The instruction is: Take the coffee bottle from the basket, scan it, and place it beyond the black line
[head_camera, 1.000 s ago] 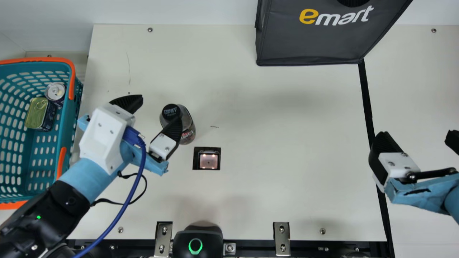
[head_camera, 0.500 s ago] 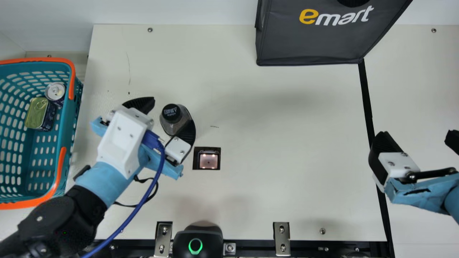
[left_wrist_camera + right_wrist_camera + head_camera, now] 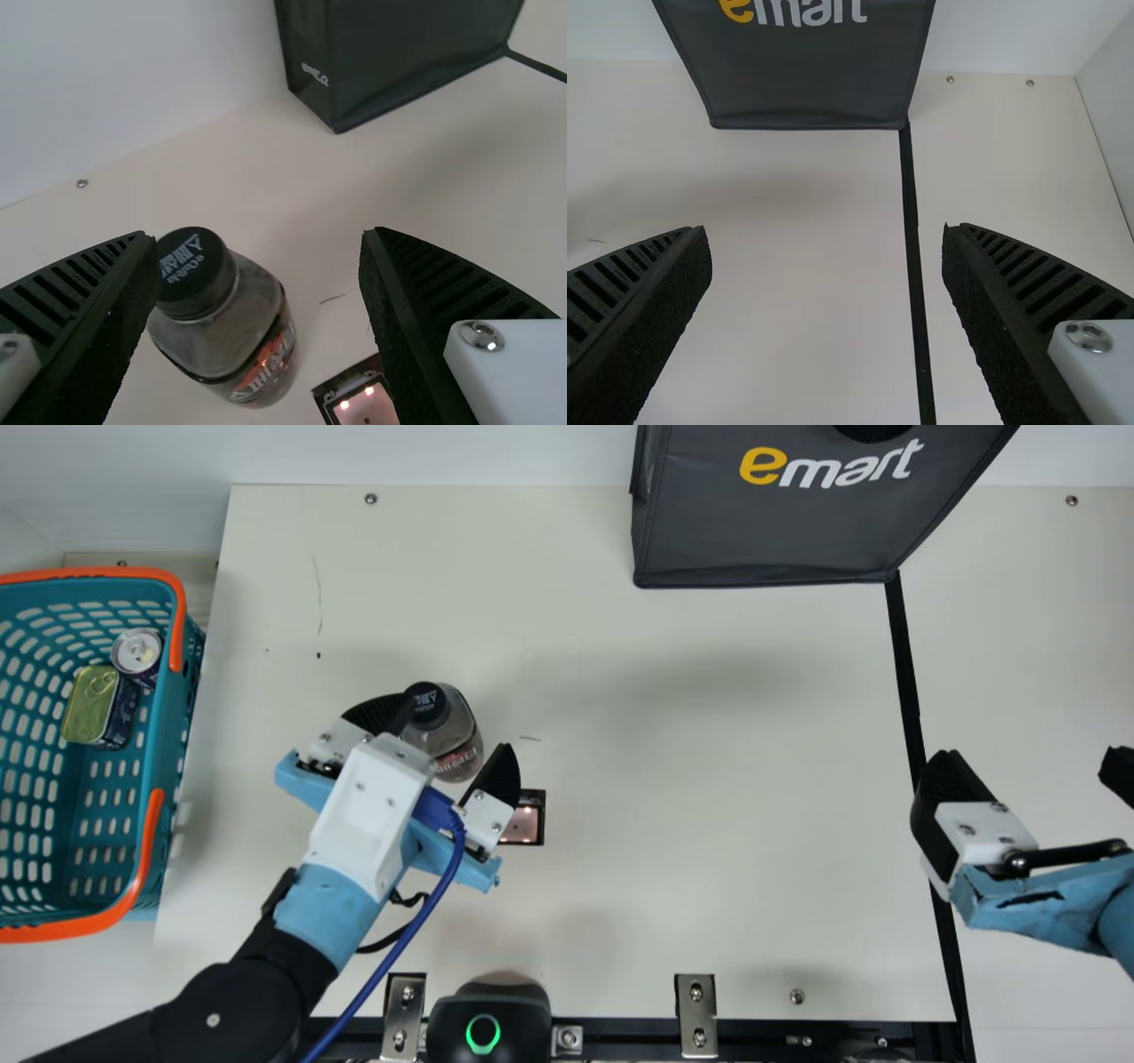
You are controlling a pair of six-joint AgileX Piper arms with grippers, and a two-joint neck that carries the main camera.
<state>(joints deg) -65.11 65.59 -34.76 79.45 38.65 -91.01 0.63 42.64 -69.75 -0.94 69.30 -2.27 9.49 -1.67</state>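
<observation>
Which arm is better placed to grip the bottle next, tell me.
Left, I'd judge: the left pincer is open close by the bottle, a finger toward either side. The right pincer hangs well away, by the black line.

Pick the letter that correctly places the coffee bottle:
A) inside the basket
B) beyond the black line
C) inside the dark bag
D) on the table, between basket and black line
D: the coffee bottle is on the cream table, outside the basket and short of the black line.
</observation>
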